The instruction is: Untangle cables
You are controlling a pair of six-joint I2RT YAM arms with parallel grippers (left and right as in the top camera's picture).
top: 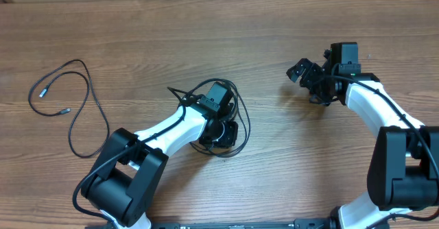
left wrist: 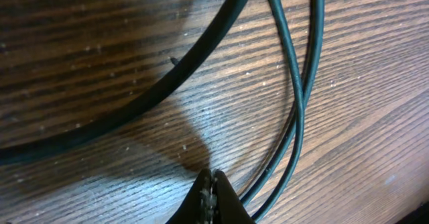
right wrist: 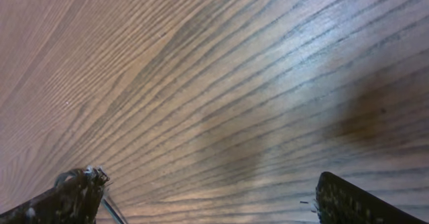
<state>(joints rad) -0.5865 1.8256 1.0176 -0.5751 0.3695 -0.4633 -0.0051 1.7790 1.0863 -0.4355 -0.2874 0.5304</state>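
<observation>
A small tangle of thin black cables [top: 247, 123] lies in loops at the table's middle. My left gripper [top: 221, 131] sits low inside those loops. In the left wrist view its jaws [left wrist: 211, 187] are pressed shut on the wood; two thin cable strands [left wrist: 298, 96] cross and run past their right side, and a thicker strand [left wrist: 181, 70] curves across in front. I see nothing between the jaws. A separate black cable [top: 90, 90] with silver-tipped plugs lies spread out at the far left. My right gripper [top: 307, 83] is open and empty at the upper right, over bare wood [right wrist: 214, 197].
The wooden table [top: 137, 23] fills every view. Both white arms reach in from the front edge, the left arm [top: 164, 133] lying across the space between the loose cable and the tangle.
</observation>
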